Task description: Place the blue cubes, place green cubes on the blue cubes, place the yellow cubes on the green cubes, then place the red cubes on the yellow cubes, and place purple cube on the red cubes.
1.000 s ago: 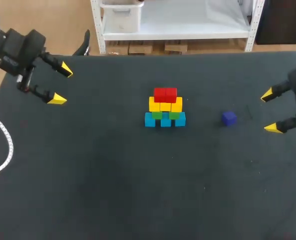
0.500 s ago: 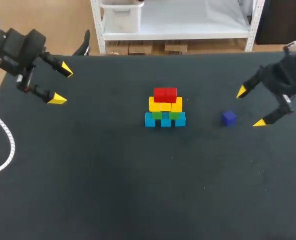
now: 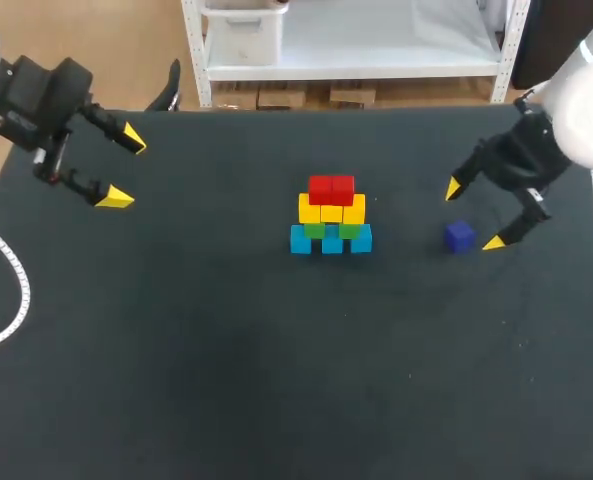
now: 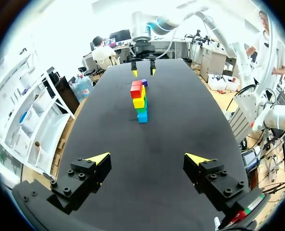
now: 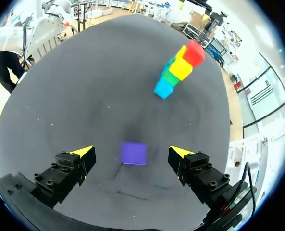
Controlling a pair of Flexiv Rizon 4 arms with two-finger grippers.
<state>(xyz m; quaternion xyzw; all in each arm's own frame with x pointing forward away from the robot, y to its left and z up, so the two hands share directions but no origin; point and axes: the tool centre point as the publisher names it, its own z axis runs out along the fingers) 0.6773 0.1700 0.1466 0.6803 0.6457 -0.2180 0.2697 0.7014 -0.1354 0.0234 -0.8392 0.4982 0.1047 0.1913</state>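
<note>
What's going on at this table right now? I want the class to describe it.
On the table, blue cubes form a base, with green cubes, yellow cubes and red cubes layered above. The purple cube lies alone to their right, not yet placed. The right hand is open at it, not touching it. The left hand is open and empty, near the far left corner.
</note>
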